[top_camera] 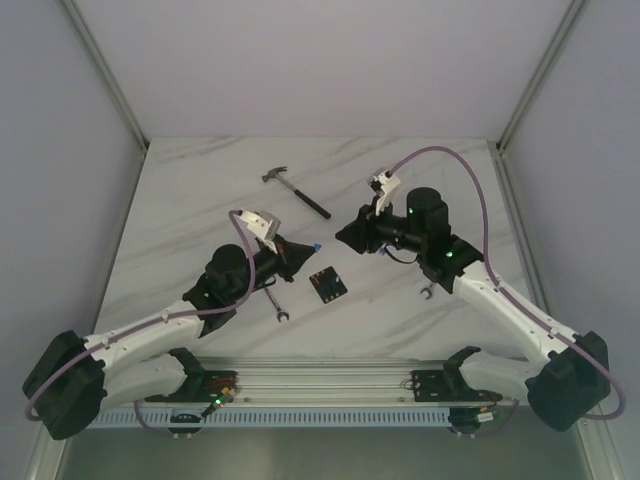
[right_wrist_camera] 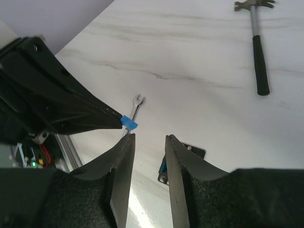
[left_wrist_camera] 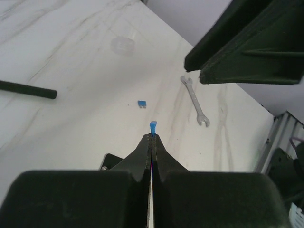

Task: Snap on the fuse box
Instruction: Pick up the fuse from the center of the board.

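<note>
fuse box [top_camera: 327, 285] lies flat near the left end effector [top_camera: 314, 248]; not touching

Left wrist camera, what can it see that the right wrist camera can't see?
Only the left wrist view shows a loose blue fuse lying on the table. Only the right wrist view shows the hammer's head. Both show the held blue fuse pinched in the shut left fingers, and a bit of the black fuse box.
</note>
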### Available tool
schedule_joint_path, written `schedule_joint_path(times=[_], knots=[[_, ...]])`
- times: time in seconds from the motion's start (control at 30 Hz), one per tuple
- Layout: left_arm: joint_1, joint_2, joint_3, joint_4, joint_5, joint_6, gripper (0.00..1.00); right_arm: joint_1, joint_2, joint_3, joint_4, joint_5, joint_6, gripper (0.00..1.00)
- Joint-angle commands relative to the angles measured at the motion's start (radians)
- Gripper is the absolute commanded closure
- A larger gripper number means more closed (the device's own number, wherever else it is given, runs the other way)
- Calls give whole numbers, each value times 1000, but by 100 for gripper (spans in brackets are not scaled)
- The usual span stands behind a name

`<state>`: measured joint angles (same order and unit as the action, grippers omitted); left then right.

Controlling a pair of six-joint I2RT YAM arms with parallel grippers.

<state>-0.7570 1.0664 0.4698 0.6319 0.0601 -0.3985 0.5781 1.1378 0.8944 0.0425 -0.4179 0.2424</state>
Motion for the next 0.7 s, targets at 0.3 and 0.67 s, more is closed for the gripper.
schedule_joint_path(times=[0.3,0.67], knots=[[7,-48,93,-70,340,164,100,-46,7,83,-84,-469,-319,60],[7,1,116,18,437,101,100,-44,29,95,-133,-564,-388,61]])
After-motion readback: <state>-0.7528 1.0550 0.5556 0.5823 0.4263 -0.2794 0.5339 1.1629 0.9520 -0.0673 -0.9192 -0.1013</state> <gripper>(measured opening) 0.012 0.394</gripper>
